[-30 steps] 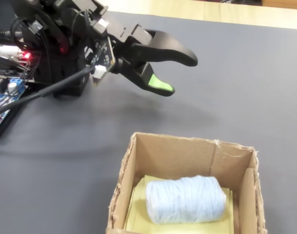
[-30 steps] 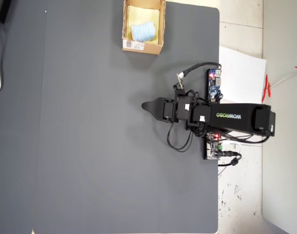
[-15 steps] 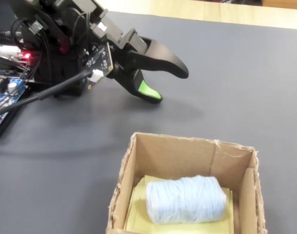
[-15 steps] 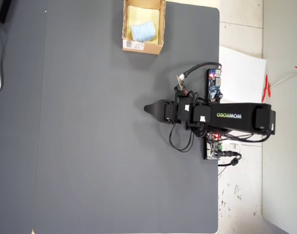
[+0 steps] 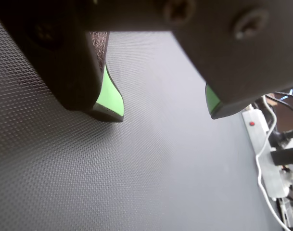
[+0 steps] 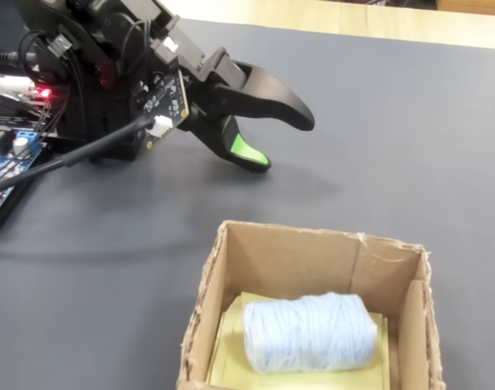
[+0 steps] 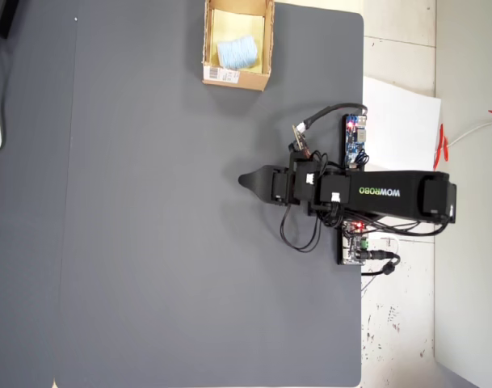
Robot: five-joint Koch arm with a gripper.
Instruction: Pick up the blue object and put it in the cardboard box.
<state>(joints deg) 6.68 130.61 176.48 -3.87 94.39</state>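
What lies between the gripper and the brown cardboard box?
Only bare dark grey mat separates the gripper from the brown cardboard box, clearest in the overhead view.

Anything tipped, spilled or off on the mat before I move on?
Nothing stands out. The blue object lies on its side inside the cardboard box, which sits upright. The gripper is clear of the box, jaws open and empty. The box rim looks slightly ragged, nothing more.

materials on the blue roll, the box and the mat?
Blue object: looks like wound yarn, soft and matte; strands visible. Cardboard box: brown corrugated cardboard, ragged cut edges, pale yellow floor. Mat: dark grey, finely dimpled, likely rubber or vinyl.
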